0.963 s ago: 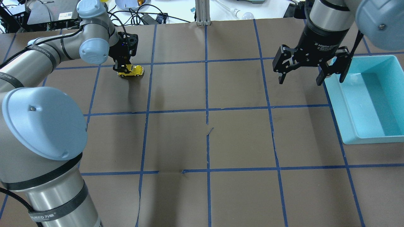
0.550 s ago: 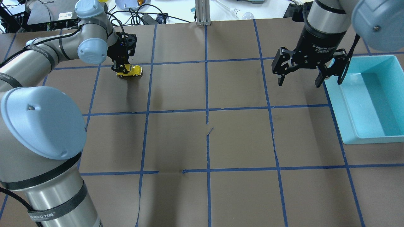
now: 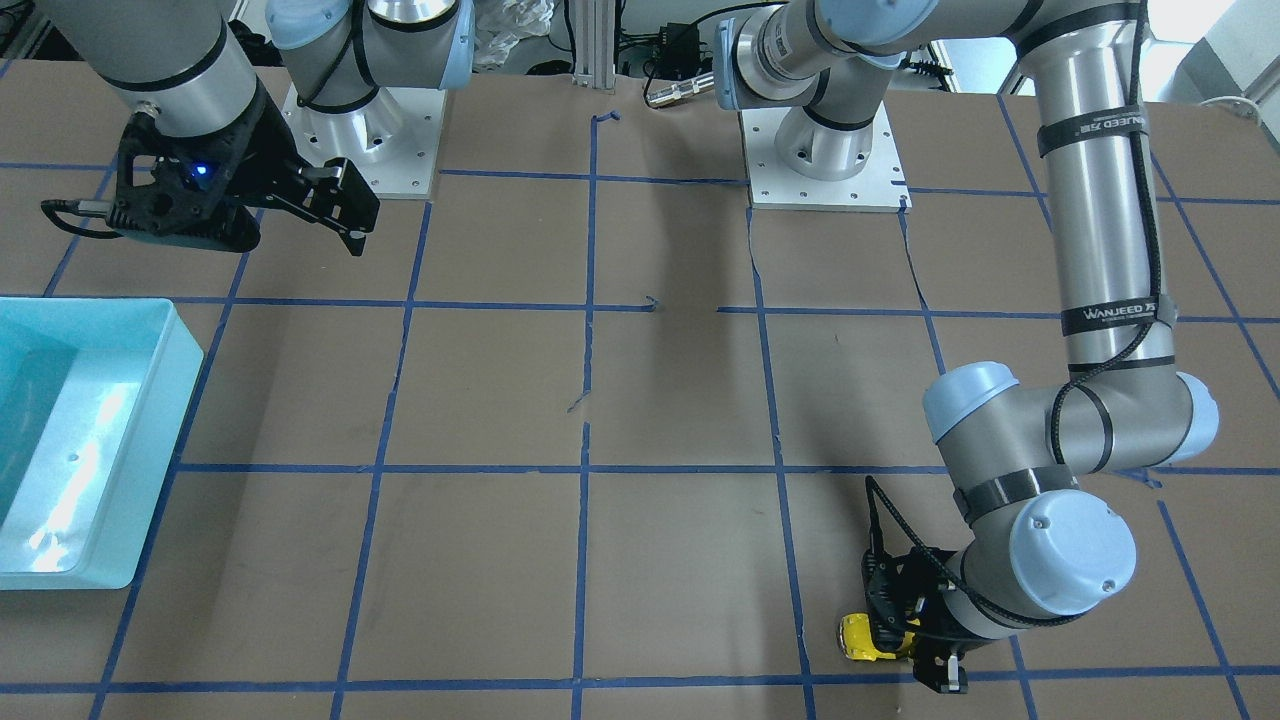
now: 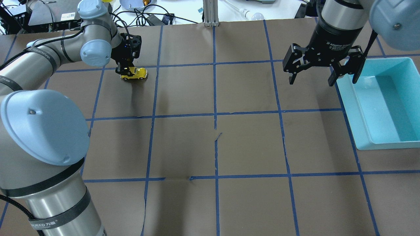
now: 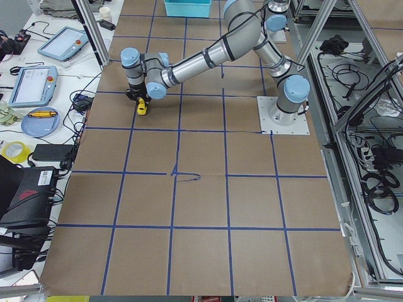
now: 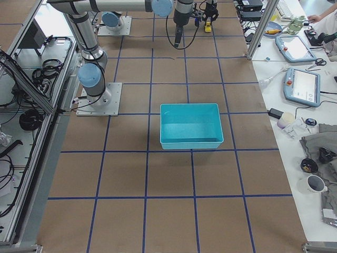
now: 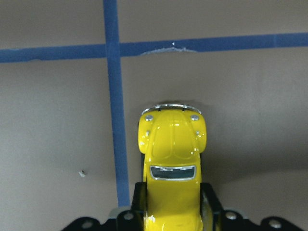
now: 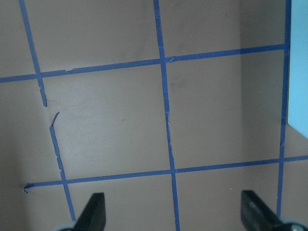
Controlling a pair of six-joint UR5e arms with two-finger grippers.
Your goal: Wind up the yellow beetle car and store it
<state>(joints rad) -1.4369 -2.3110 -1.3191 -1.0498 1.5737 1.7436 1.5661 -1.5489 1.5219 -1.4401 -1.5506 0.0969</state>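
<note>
The yellow beetle car (image 4: 137,74) stands on the brown table at the far left. My left gripper (image 4: 126,70) is shut on its rear half. In the left wrist view the car (image 7: 171,154) sits between the two fingers with its nose pointing away, wheels on the paper. It also shows in the front view (image 3: 862,640) and the left side view (image 5: 142,107). My right gripper (image 4: 320,82) is open and empty, and hangs above the table just left of the turquoise bin (image 4: 357,111). Its fingertips (image 8: 94,209) stand wide apart over bare paper.
The turquoise bin (image 3: 185,360) is empty and lies at the table's right edge. Blue tape lines grid the brown paper. Cables, a tablet and bowls lie beyond the table's far edge behind the car.
My left gripper and the car have shifted slightly left. My right gripper has moved a little towards the far edge and stays open.
</note>
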